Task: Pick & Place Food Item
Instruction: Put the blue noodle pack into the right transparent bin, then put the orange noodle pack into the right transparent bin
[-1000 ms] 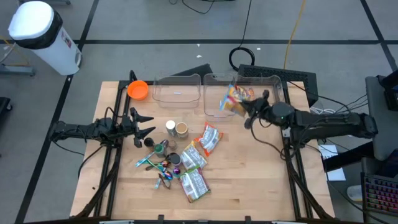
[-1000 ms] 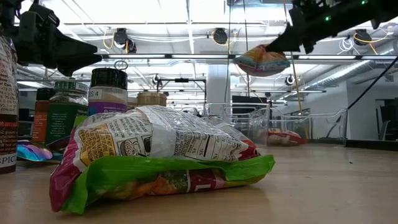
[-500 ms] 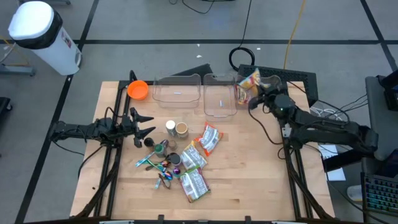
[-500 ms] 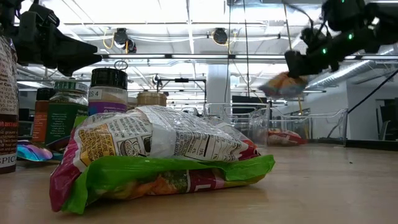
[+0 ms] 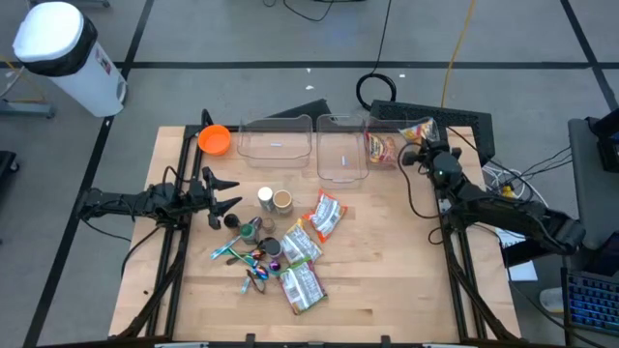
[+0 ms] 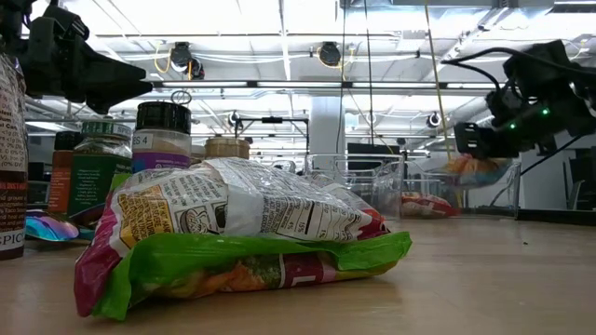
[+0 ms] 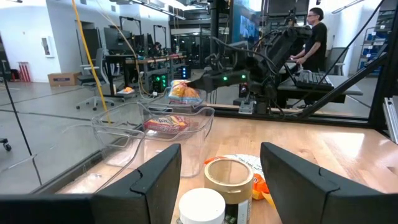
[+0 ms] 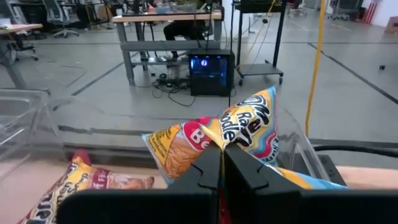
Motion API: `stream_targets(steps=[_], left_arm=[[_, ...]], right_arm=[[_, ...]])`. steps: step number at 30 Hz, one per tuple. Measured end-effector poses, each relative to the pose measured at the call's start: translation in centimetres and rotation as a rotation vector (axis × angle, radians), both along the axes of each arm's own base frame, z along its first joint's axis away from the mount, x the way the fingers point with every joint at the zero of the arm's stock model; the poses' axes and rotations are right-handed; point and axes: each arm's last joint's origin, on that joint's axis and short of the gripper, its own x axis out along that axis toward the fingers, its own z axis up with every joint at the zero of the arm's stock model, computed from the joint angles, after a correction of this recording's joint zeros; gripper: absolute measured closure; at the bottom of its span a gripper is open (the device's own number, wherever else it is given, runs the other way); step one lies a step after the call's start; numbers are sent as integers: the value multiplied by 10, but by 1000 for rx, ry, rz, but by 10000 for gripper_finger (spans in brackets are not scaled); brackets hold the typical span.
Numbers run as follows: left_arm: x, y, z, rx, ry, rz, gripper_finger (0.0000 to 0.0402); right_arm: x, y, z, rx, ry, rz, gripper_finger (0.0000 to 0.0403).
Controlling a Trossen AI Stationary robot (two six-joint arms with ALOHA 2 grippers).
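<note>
Taking the clear right-hand bin (image 5: pixel 340 147) at the far edge of the table (image 5: pixel 387 280) as the landmark, and reading from the left: the left gripper (image 5: pixel 221 191) is waiting well to the left of that bin and nearer the front, its jaws standing wide apart with nothing between them. Just right of it, a jar with a tan lid (image 5: pixel 281 200) and a white-capped bottle (image 5: pixel 265 197) are standing, and several snack packets (image 5: pixel 308 244) are lying in a loose heap in front of the bin.

The bin itself is already holding one red packet (image 7: pixel 165 123), lying on its floor.

At the bin's right end, the right gripper (image 5: pixel 418 155) is hovering with its jaws pinched tight on the middle of a yellow and red snack bag (image 8: pixel 214 142). The bag is hanging from the jaws at about the level of the bin's rim, over its right-hand part.

The step in hand looks like the placing. What comes next, as I judge it, is spreading the jaws so the bag drops inside, which calls for the bag hanging fully within the walls first, not across the rim.
</note>
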Motion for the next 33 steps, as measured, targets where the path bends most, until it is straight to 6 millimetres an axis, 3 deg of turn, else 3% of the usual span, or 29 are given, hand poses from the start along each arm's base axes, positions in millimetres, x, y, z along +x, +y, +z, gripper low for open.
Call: stream_targets(steps=[10, 24, 33], left_arm=[[0, 0, 0, 0, 0, 0, 174], [0, 0, 0, 0, 0, 0, 174], [0, 0, 0, 0, 0, 0, 174]], right_arm=[[0, 0, -2, 5, 4, 0, 377], [0, 0, -1, 3, -32, 2, 272], [10, 2, 12, -68, -156, 332, 241]])
